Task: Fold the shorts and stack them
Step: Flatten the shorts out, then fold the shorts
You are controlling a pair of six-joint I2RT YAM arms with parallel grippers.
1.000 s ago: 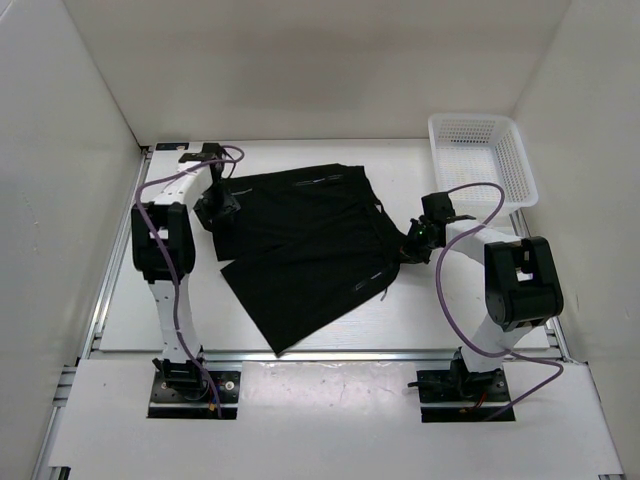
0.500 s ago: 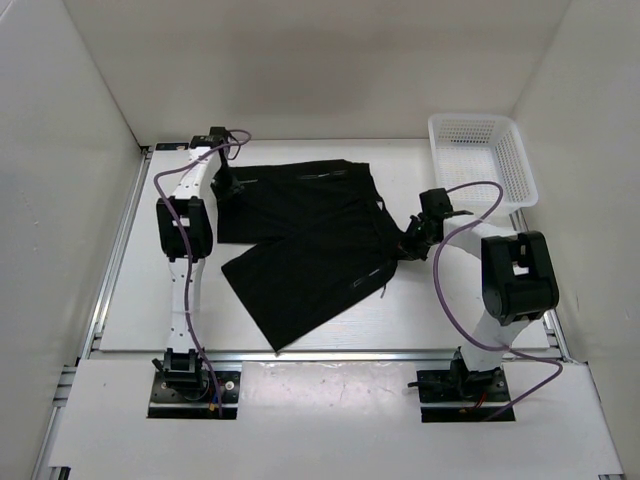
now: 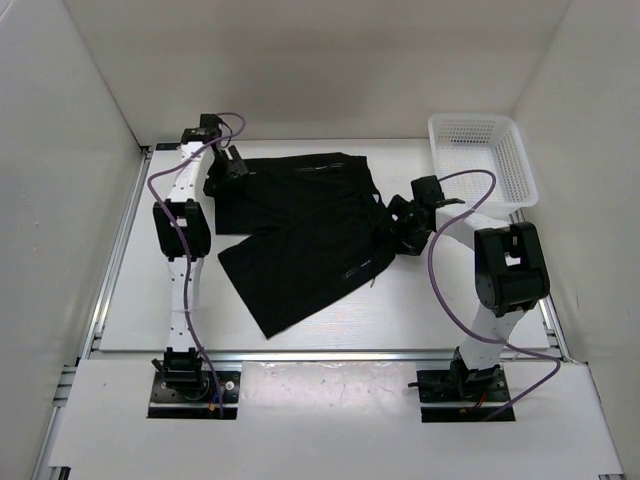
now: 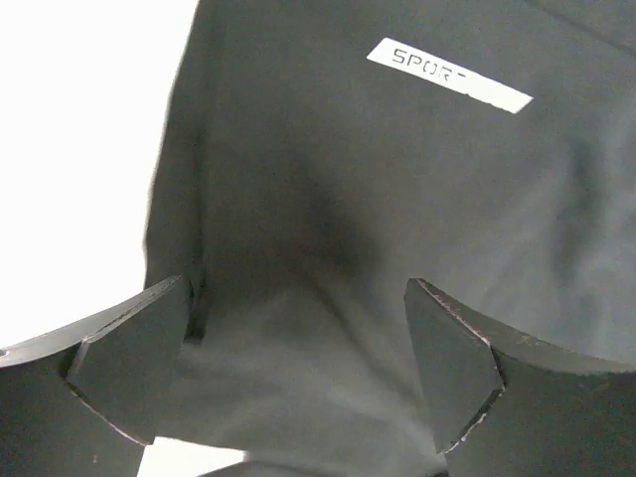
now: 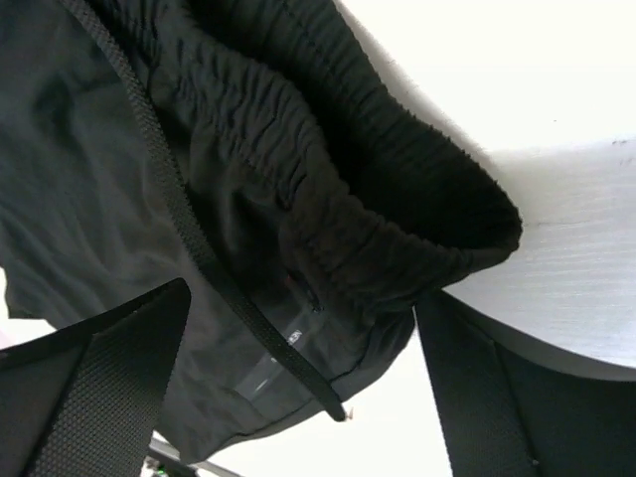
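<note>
The black shorts lie spread flat mid-table, one leg toward the far left, the other toward the near left. My left gripper hovers open over the far leg's hem corner. In the left wrist view its fingers stand wide apart above the cloth, with a white print just beyond. My right gripper is open at the waistband end. In the right wrist view the gathered waistband and the drawstring lie between its spread fingers, ungripped.
A white mesh basket stands at the far right corner of the table, just beyond the right arm. White walls enclose the table on the left, back and right. A metal rail runs along the near edge.
The left gripper carried the far leg's hem toward the far left corner, then opened. The right gripper, shut on the waistband before, has opened and shifted slightly left. The shorts lie flatter.
</note>
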